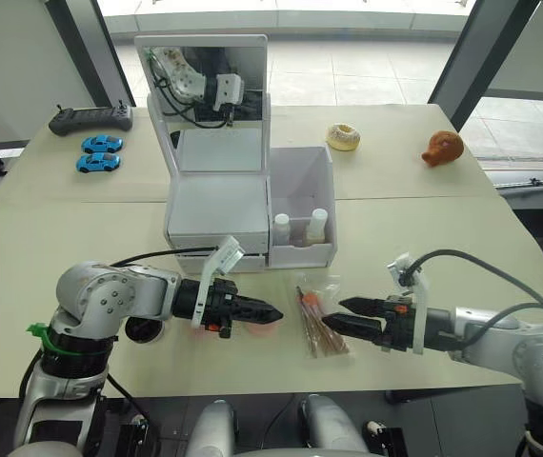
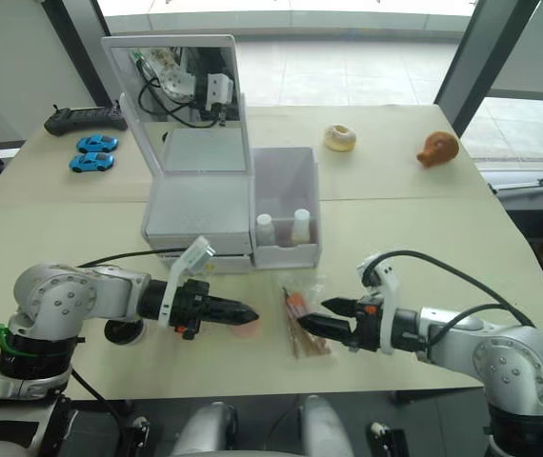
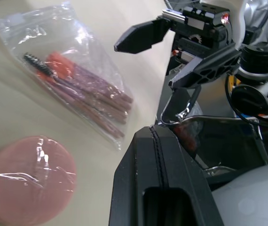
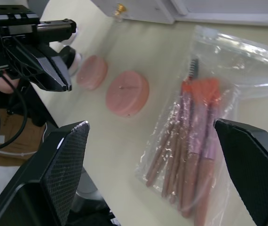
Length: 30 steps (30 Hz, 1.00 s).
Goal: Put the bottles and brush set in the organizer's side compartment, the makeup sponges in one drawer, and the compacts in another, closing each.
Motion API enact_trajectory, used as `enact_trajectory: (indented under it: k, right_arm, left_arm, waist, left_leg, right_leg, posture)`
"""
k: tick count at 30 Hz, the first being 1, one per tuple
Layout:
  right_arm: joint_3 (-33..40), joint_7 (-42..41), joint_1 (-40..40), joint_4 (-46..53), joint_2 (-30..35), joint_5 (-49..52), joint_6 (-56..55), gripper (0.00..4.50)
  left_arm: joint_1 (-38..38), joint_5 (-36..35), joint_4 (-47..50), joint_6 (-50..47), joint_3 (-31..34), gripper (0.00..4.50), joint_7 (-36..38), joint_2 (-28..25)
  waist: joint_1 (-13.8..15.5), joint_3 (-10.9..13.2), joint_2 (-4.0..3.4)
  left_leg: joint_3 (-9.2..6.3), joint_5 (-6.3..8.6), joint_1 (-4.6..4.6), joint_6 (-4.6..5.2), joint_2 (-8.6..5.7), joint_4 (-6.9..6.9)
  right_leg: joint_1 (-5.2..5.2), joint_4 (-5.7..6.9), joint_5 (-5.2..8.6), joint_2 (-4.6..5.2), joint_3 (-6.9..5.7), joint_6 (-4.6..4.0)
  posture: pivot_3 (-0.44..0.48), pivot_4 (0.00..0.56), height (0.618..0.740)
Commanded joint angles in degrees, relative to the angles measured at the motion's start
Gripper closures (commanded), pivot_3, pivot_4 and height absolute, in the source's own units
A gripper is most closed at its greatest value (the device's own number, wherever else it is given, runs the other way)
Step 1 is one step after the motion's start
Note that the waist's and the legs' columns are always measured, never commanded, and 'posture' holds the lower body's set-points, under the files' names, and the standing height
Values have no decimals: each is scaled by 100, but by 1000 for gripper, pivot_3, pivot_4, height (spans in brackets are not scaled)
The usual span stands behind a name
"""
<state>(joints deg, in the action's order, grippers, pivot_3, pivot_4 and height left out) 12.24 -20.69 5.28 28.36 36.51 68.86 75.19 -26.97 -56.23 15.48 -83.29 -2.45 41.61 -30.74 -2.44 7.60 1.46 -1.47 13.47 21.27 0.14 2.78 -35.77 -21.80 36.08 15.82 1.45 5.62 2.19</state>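
Both bottles already stand in the organizer's side bin, so that part looks done. The brush set lies flat on the bench, in front of the bin. Right gripper, fingers spread wide, hovers right at the pouch's edge. Left gripper, fingers pinched together and empty, hangs over the sponges. A compact sits half-hidden behind the left arm. Brushes, sponges and compacts all remain to stow.
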Motion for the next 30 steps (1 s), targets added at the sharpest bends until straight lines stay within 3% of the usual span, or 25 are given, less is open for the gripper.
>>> enact_trajectory:
  k: [1, 16, 21, 30]
  right_arm:
    - [66, 286, 65, -193, -61, 86, 54, 0]
    - [-404, 265, 580, -497, 327, -28, 492, 0]
    - [-707, 70, 585, -895, -44, 152, 667, 0]
    - [-1039, -397, 859, -1773, -447, -512, 334, 0]
  left_arm:
    - [74, 282, 101, 314, -519, 4465, -49, 151]
    - [706, 1027, -234, 913, -952, 4465, -1079, 1697]
    - [1019, 1581, -172, 1373, -1085, 4465, -1545, 1797]
    - [1079, 1683, -120, 1395, -962, 4465, -1710, 1810]
  waist:
    - [0, 0, 0]
    - [5, -8, -13]
    - [-6, -19, -24]
    - [-34, -48, -44]
  left_leg:
    - [0, 0, 0, 0, -1, 0]
    - [-2, 0, 0, 0, -4, -2]
    - [-5, 2, -10, 2, -4, 4]
    - [-6, 3, -15, 3, -2, 4]
  right_leg:
    - [2, -1, 0, 0, 0, 0]
    - [12, -7, 4, 2, 1, 8]
    - [52, -22, 11, 1, 0, 17]
    - [54, -22, 14, -5, 0, 21]
  posture:
    - [0, 150, 740]
    - [0, 150, 740]
    - [0, 150, 740]
    - [0, 150, 740]
